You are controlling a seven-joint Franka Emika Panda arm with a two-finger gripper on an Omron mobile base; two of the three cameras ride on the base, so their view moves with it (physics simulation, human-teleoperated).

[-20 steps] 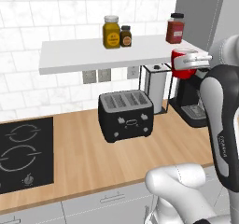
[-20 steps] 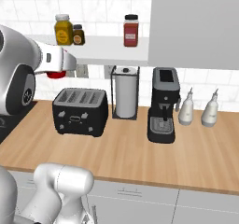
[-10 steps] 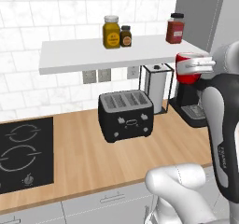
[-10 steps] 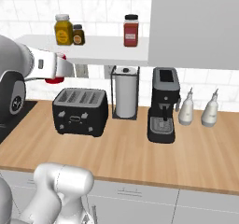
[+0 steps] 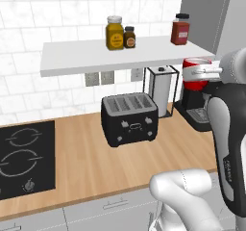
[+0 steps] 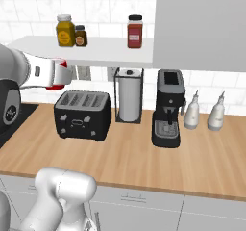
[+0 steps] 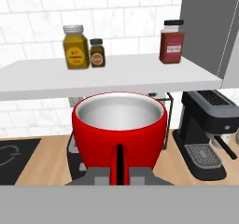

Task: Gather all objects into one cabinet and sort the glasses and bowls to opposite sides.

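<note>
End effector [image 7: 119, 169] is pinching the red cup [image 7: 119, 127] tight by its handle, holding it upright above the toaster [image 5: 129, 118], just under the shelf [image 5: 110, 56].

Bright red cup [image 7: 119, 132], pale grey inside; black toaster [image 5: 129, 119]; white shelf [image 5: 115, 55]; yellow [image 5: 114, 33], brown [image 5: 129, 37] and red [image 5: 180, 30] spice jars; wood-toned surface [image 6: 158, 160].

Toaster [image 6: 82, 115] left of paper towel holder [image 6: 129, 101], coffee machine [image 6: 168, 108] right.
</note>
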